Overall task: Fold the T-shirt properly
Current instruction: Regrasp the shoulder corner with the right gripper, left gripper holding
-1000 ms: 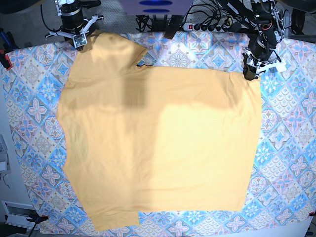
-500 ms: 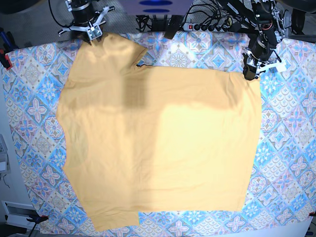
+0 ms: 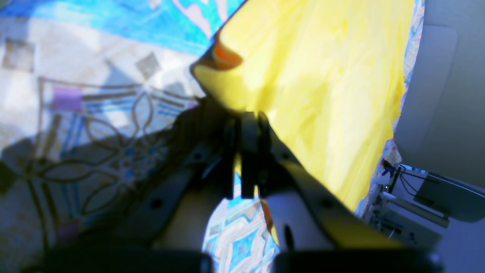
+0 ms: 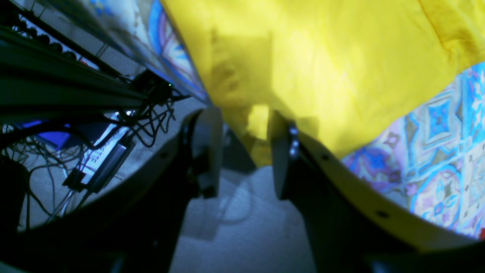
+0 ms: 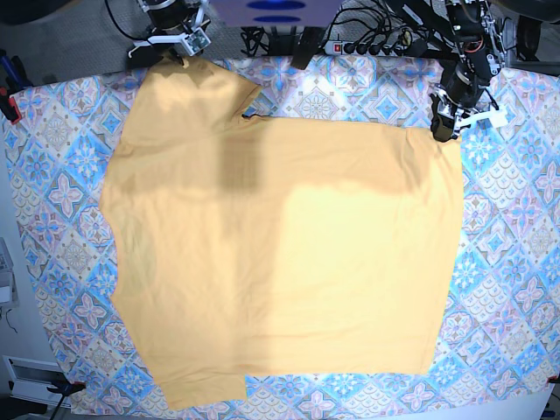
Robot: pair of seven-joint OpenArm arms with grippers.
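The pale yellow-orange T-shirt lies spread flat over most of the table in the base view. My left gripper is at its far right corner. In the left wrist view it is shut, pinching the shirt's edge. My right gripper is at the shirt's far left edge, by the table's back edge. In the right wrist view it is open, the fingers standing apart with the edge of the yellow fabric between them.
The blue-pink tile-patterned cloth covers the table around the shirt. Cables and a power strip lie behind the table's back edge. Red clamps sit on the left edge and at the near left corner.
My right gripper has moved right and back along the shirt's far left edge toward the table's back edge. The left gripper and the shirt have stayed in place.
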